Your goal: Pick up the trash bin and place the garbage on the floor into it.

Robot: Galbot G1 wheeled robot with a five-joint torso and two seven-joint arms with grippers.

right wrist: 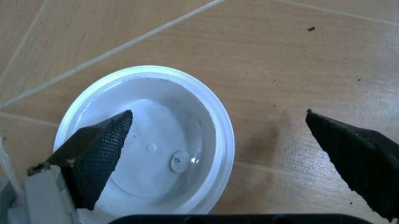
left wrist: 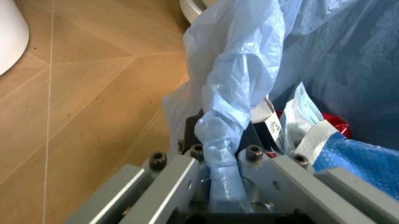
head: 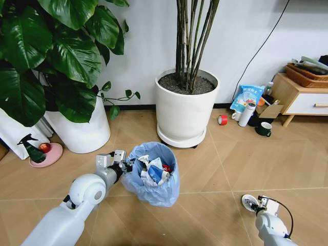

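Chevron-laid floor (head: 225, 164) of light brown boards runs to a white wall, with two big white plant pots (head: 185, 105) along it and a low wooden cabinet (head: 302, 95) in the far right corner, a red tape roll (head: 222, 119) and a few bottles and cups on the boards beside it; the trash bin (head: 152, 174), lined with a crinkled light-blue bag, stands in front of the middle pot, already holding white paper wads, a blue-white piece and a red wrapper (head: 166, 167); the left gripper (head: 123, 165) is at the bin's left rim, and in the left wrist view its fingers (left wrist: 187, 175) are closed tight on a bunched fold of the blue bag (left wrist: 227, 135), the plastic squeezed between them, with the litter lying just past the fingertips inside the liner; the right gripper (head: 252, 203) is low over the floor, well to the right of the bin, at a white round lid (head: 248, 201); in the right wrist view the lid (right wrist: 156, 154) lies flat on the boards, hollow side up, and the fingers are spread wide; one black fingertip (right wrist: 103, 156) hangs over the lid's inner dish, the other over bare floor on the far side, clear of the rim; whether the near tip touches the lid cannot be told
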